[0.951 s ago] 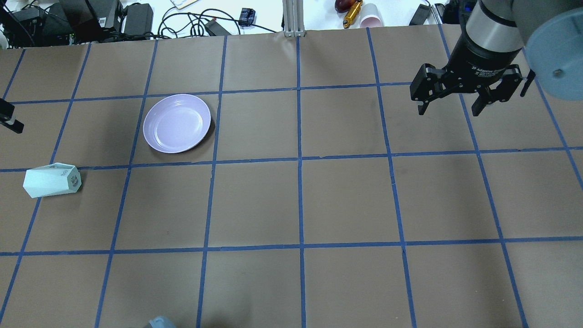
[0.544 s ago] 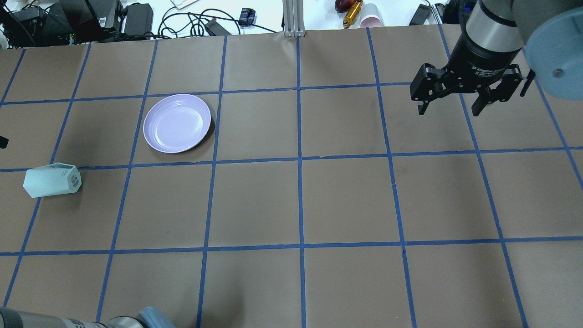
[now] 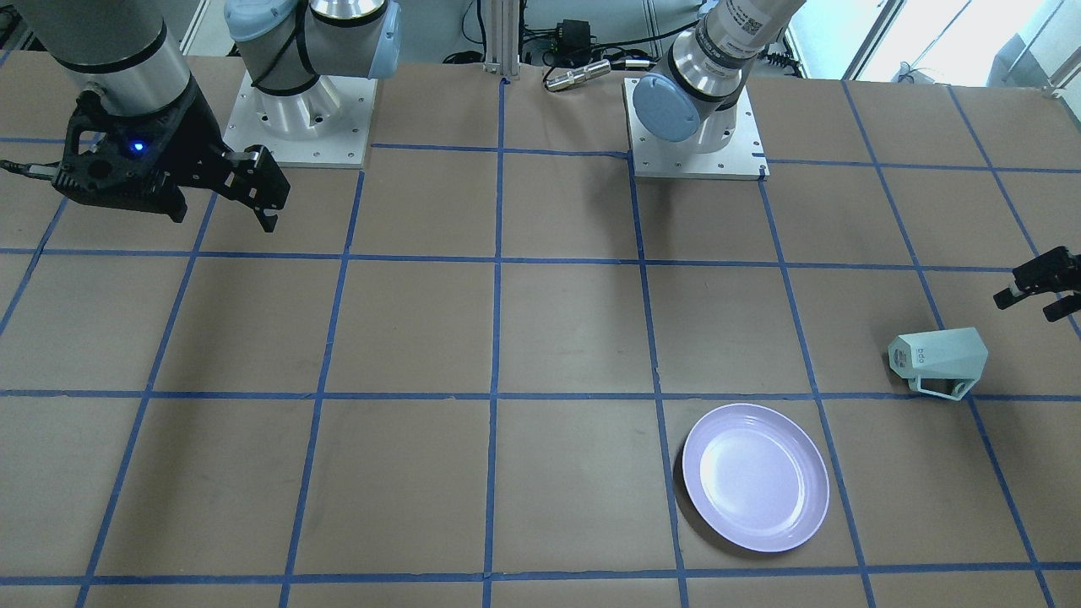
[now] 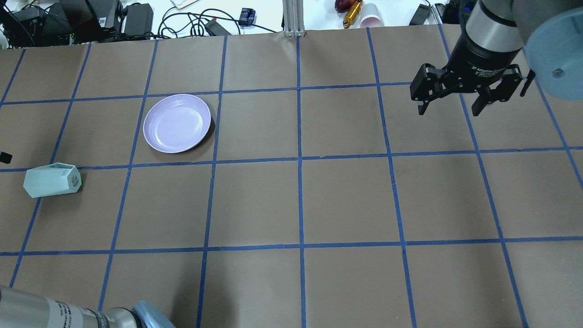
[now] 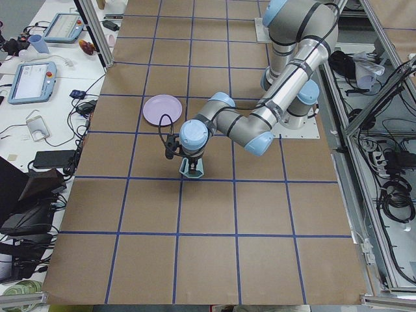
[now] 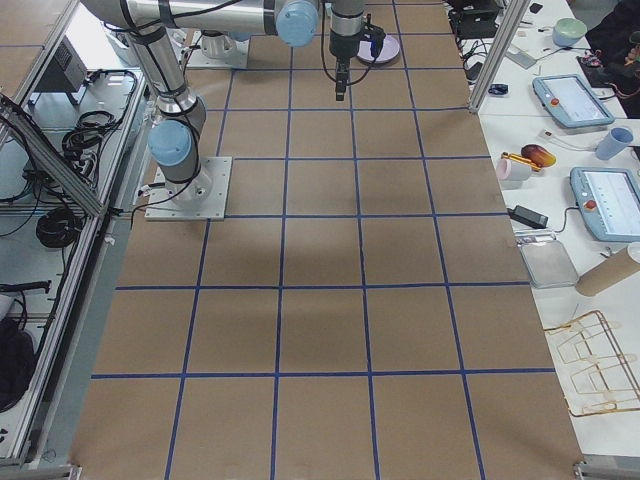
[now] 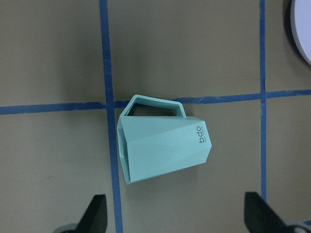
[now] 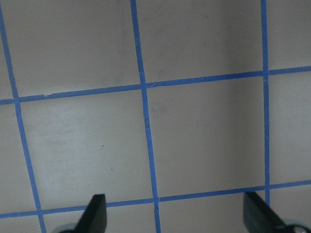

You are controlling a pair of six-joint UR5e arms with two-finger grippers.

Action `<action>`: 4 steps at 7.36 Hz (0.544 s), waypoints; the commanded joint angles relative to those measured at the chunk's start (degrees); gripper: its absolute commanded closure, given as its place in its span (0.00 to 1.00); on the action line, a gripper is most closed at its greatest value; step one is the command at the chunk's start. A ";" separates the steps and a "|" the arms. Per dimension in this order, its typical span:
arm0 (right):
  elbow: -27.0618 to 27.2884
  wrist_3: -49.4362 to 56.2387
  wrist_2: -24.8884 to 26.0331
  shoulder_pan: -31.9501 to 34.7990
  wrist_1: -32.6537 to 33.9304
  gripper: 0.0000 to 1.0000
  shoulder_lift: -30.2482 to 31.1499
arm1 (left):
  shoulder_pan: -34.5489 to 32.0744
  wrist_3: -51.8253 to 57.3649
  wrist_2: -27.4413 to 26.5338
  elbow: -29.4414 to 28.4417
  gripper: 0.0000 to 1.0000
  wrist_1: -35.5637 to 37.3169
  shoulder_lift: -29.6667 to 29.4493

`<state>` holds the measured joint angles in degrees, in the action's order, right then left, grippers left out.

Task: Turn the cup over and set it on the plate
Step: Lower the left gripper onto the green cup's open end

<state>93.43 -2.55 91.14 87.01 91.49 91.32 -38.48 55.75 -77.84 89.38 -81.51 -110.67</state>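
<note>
The mint-green cup lies on its side near the table's left edge, handle flat to the table and printed base towards the plate; it also shows in the front view. The lavender plate lies empty one grid square away. My left gripper hovers open beside the cup. In the left wrist view the cup lies just ahead of the open gripper. My right gripper is open and empty, high over the far right.
The table is brown paper with a blue tape grid. Cables, power bricks, an aluminium post and a pink cup lie beyond the far edge. My left arm's elbow reaches over the near left corner. Both arm bases stand on the robot's side.
My left gripper has moved along the table's left edge towards the cup, and the left arm's elbow has come into view at the near left corner. The right arm, cup and plate have not moved.
</note>
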 commanded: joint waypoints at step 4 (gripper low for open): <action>0.00 0.00 -0.09 0.00 0.00 0.00 0.00 | 0.51 6.73 4.54 -0.43 0.00 0.92 -6.48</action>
<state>93.43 -2.55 91.06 87.01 91.49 91.32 -38.13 61.13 -73.45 89.24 -80.62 -115.96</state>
